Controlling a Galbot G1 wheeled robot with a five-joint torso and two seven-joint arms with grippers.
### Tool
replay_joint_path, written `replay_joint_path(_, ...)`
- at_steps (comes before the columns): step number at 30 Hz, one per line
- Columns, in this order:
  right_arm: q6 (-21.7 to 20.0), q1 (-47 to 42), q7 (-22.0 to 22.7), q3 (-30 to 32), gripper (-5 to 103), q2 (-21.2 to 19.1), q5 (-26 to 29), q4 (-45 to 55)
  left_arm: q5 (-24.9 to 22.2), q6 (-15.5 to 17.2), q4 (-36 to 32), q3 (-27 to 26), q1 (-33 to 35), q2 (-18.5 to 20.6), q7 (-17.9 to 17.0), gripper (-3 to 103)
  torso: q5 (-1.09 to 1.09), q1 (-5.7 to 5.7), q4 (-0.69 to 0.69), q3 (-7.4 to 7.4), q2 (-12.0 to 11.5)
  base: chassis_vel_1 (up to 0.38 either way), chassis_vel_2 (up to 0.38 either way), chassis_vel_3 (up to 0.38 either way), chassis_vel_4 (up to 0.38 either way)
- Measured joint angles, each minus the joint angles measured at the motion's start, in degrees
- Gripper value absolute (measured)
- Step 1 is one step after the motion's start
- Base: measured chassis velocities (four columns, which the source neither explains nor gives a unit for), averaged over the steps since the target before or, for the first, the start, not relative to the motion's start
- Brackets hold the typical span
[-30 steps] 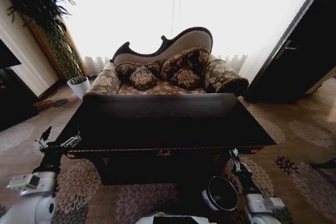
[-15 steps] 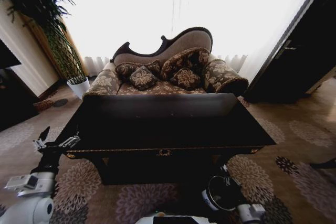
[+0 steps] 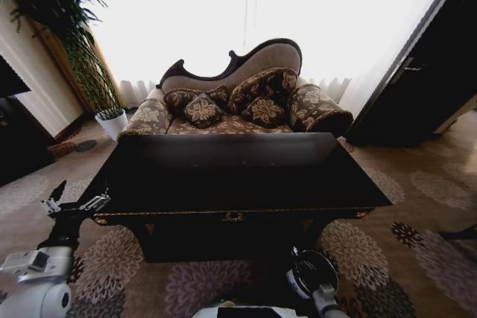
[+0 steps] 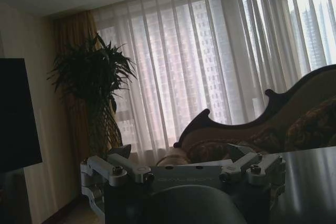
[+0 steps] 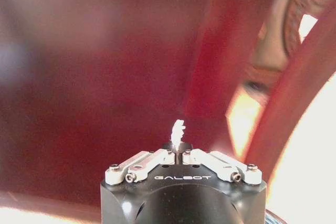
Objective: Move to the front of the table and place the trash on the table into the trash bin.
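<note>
My right gripper (image 5: 180, 153) bears the raised word GALBOT on its black body, and its jaws are pressed together on a small lumpy white paper bit (image 5: 177, 131) that sticks up between them. Around it the right wrist view gives blurred dark red surroundings I cannot identify. In the head view this gripper (image 3: 325, 297) sits low at the small round white trash bin (image 3: 313, 273), which stands on the flower-patterned carpet (image 3: 119, 258) just in front of the large glossy black table (image 3: 238, 180).

My left gripper (image 3: 74, 203) hangs beside the left front corner of that surface, its jaws spread wide and empty; faint lettering on its body (image 4: 181, 179) is too dim to read. The gold trim and emblem (image 3: 233, 216) mark the table's front edge. Beyond it stands a patterned brown sofa (image 3: 238, 102) under bright white curtains (image 3: 246, 13).
</note>
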Motion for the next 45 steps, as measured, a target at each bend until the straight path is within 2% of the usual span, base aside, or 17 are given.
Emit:
replay_joint_path(2, -0.63, 1.29, 1.75, -0.21, -2, -1.20, -0.62, -2.81, 0.00, 0.00, -0.01, -0.23, 0.11, -0.01, 0.00, 100, 0.01, 0.00, -0.01, 0.00, 0.00, 0.000, 0.000, 0.000, 0.000)
replay_joint_path(5, -1.40, 2.42, 3.14, -0.30, 3, -2.35, -1.31, -4.99, 0.01, 0.00, -0.01, -0.36, 0.20, -0.03, 0.00, 100, 0.00, 0.00, 0.00, 0.00, 0.00, 0.000, 0.000, 0.000, 0.000)
replay_joint_path(9, -2.64, 4.31, 4.50, -0.96, 24, -4.04, -1.69, -8.08, 0.19, 0.02, -0.14, -0.37, 0.49, -0.29, 0.00, 100, -0.01, 0.00, 0.00, 0.00, 0.00, 0.000, 0.000, 0.000, 0.000)
replay_joint_path(10, -2.64, 4.31, 4.50, -0.96, 24, -4.04, -1.69, -8.08, 0.19, 0.02, -0.14, -0.37, 0.49, -0.29, 0.00, 100, -0.01, 0.00, 0.00, 0.00, 0.00, 0.000, 0.000, 0.000, 0.000)
replay_joint_path(12, -3.53, 5.35, 5.39, -1.58, 35, -4.23, -1.89, -9.46, 0.38, 0.02, -0.39, -0.38, 0.83, -0.42, 0.00, 100, 0.00, 0.00, 0.00, 0.00, 0.00, 0.000, 0.000, 0.000, 0.000)
replay_joint_path(14, -3.91, 5.47, 5.57, -1.72, 35, -4.22, -1.93, -9.58, 0.39, 0.02, -0.48, -0.43, 0.96, -0.42, 0.00, 100, 0.01, 0.00, 0.00, 0.00, 0.00, 0.000, 0.000, 0.000, 0.000)
replay_joint_path(15, -4.48, 5.51, 5.76, -1.92, 45, -4.21, -1.98, -9.63, 0.40, 0.02, -0.63, -0.64, 1.19, -0.42, 0.00, 100, 0.01, 0.00, 0.00, 0.00, 0.00, 0.000, 0.000, 0.000, 0.000)
replay_joint_path(18, -4.89, 5.47, 5.80, -2.09, 50, -4.20, -2.14, -9.65, 0.40, 0.02, -0.75, -0.93, 1.41, -0.39, 0.00, 100, 0.00, 0.00, 0.00, 0.00, 0.00, 0.000, 0.000, 0.000, 0.000)
replay_joint_path(22, -4.98, 4.80, 5.44, -2.14, 72, -4.45, -1.98, -9.14, 0.38, 0.02, -1.05, -1.10, 1.64, -0.42, 0.00, 100, 0.00, 0.00, 0.00, 0.00, 0.00, 0.000, 0.000, 0.000, 0.000)
replay_joint_path(23, -4.98, 4.80, 5.44, -2.14, 72, -4.45, -1.98, -9.14, 0.38, 0.02, -1.05, -1.10, 1.64, -0.42, 0.00, 100, 0.00, 0.00, 0.00, 0.00, 0.00, 0.000, 0.000, 0.000, 0.000)
replay_joint_path(24, -4.98, 4.46, 5.10, -2.12, 78, -4.56, -1.47, -8.53, 0.38, 0.02, -1.11, -1.08, 1.64, -0.46, 0.00, 100, 0.01, 0.00, -0.01, 0.00, 0.00, 0.000, 0.000, 0.000, 0.000)
replay_joint_path(26, -4.96, 4.12, 4.72, -2.10, 78, -4.65, -0.81, -7.84, 0.37, 0.03, -1.17, -1.05, 1.65, -0.48, 0.00, 100, 0.00, 0.00, 0.00, 0.00, 0.00, 0.000, 0.000, 0.000, 0.000)
replay_joint_path(27, -4.92, 2.95, 3.57, -2.04, 88, -4.86, 1.88, -5.29, 0.37, 0.02, -1.29, -1.00, 1.65, -0.49, 0.00, 100, 0.00, 0.00, 0.00, 0.00, 0.00, 0.000, 0.000, 0.000, 0.000)
replay_joint_path(30, -4.20, 0.60, 0.88, -1.37, 98, -5.03, 5.70, 0.96, 0.31, 0.03, -1.40, -1.03, 1.72, -0.47, 0.00, 100, 0.00, 0.00, -0.01, 0.00, 0.00, 0.000, 0.000, 0.000, 0.000)
replay_joint_path(35, -0.66, -3.35, -5.96, 2.51, 100, -5.52, 3.84, 8.26, 0.13, 0.02, -1.51, -1.12, 1.79, -0.41, -0.03, 100, -0.01, 0.00, 0.01, 0.00, 0.00, 0.000, 0.000, 0.000, 0.000)
replay_joint_path(41, -0.60, -10.25, -9.41, 6.95, 100, -5.83, 5.89, 16.58, -0.08, 0.02, -1.27, -1.21, 1.47, -0.27, -0.09, 100, 0.01, 0.00, -0.01, -0.01, 0.00, 0.000, 0.000, 0.000, 0.000)
replay_joint_path(45, -0.42, -17.54, -13.06, 13.47, 100, -5.36, 6.97, 23.61, -0.12, 0.00, -0.80, -0.82, 0.88, -0.37, -0.11, 100, -0.01, 0.00, -0.01, -0.01, 0.01, 0.000, 0.000, 0.000, 0.000)
